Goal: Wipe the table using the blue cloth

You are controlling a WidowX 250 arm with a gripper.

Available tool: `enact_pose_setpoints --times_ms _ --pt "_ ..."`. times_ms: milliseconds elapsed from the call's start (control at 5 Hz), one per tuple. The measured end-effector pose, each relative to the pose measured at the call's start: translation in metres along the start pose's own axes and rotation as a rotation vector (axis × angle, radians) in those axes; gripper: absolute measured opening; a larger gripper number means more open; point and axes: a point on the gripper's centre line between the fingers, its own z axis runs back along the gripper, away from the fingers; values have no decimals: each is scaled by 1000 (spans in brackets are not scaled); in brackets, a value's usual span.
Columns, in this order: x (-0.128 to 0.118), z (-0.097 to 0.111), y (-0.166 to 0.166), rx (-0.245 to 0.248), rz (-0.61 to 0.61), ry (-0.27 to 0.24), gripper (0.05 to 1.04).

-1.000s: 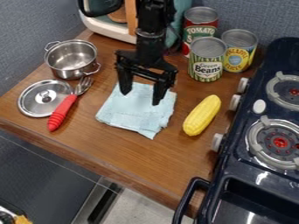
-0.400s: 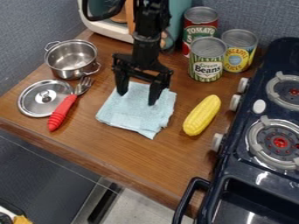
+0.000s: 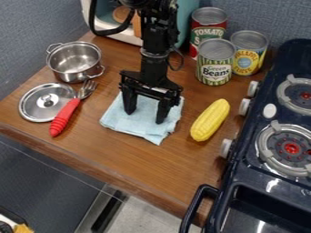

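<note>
The gripper (image 3: 144, 118) hangs over the middle of the light blue cloth (image 3: 132, 129), its two fingers spread apart and pointing down, with nothing gripped between them. Both fingertips appear low over the cloth or on it; which of the two I cannot tell. Lying flat and folded on the brown wooden table (image 3: 121, 157), the cloth has its back part hidden behind the gripper.
Left of the cloth are a metal pot (image 3: 74, 61), a lid (image 3: 46, 102) and a red-handled fork (image 3: 65, 117). Yellow corn (image 3: 210, 120) lies to its right, beside the stove (image 3: 267, 150). Cans (image 3: 215, 62) stand behind, at the back right.
The gripper came almost straight down over the cloth's middle. It has stayed open, and the cloth lies where it was.
</note>
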Motion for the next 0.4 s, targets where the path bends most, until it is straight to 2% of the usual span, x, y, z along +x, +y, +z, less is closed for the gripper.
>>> enact_pose_setpoints --times_ms 400 --pt "4 -4 4 -25 -24 4 1001"
